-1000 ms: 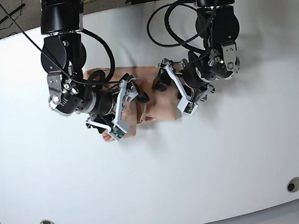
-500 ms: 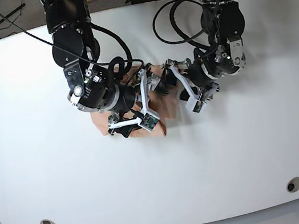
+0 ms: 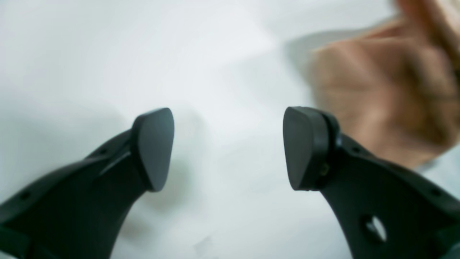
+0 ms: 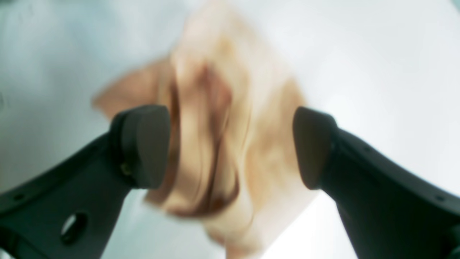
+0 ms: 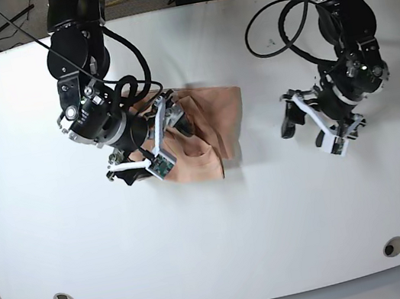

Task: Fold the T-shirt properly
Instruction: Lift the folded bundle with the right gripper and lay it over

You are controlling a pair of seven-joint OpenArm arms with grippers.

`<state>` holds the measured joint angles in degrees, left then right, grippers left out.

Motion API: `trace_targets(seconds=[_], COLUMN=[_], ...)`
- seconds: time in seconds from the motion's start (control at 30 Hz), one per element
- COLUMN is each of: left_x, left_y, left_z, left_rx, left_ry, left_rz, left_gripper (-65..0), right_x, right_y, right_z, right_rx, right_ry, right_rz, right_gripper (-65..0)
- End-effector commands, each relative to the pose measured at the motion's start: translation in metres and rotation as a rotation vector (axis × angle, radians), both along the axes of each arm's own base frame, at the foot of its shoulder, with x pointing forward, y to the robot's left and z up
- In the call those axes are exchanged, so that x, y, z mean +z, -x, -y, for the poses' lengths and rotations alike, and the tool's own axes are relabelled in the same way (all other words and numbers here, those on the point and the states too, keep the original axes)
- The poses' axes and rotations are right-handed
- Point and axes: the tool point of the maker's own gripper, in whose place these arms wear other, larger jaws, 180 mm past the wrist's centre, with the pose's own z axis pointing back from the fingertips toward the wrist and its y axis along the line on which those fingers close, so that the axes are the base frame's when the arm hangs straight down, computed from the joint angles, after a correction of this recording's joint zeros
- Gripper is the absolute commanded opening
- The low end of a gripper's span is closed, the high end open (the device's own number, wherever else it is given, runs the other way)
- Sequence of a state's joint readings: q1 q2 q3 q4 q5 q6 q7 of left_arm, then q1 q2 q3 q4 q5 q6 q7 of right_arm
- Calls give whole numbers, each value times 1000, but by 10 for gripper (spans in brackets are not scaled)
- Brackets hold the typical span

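Here the T-shirt (image 5: 208, 129) lies as a small folded bundle on the white table (image 5: 32, 210), probably close to finished. The right gripper (image 4: 230, 147) hovers over it with jaws spread wide, holding nothing (the cloth beneath is blurred). The left gripper (image 3: 228, 149), only part open and empty, sits well apart over bare tabletop, leaving room around the bundle's edges.

We see the T-shirt (image 5: 208, 129), plain peach-pink with no print, lying on the white table (image 5: 225, 246) as a small, rumpled, roughly folded bundle. Soft creases run across its layers, one corner points toward the table's far edge, and the wrist views blur it.
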<state>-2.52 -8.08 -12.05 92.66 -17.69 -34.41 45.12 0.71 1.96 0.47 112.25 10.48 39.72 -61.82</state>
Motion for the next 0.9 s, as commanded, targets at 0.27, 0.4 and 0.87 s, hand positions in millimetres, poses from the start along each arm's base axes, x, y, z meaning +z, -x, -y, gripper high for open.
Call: trace_targets(seconds=[0.27, 0.4, 0.87], left_x=[3, -4, -11], left_y=[12, 19, 23], left_z=[-52, -52, -41], left_rx=[53, 52, 46], left_ry=[-88, -88, -60], left_rz=[2, -18, -32], left_gripper=[-206, -206, -206], right_x=[-20, -31, -54], right_y=[42, 38, 27], right_z=[-3, 3, -23], right_rx=[38, 20, 64], right_ry=[-69, -42, 96], right_rz=[-82, -88, -50], right_gripper=[-140, -143, -593])
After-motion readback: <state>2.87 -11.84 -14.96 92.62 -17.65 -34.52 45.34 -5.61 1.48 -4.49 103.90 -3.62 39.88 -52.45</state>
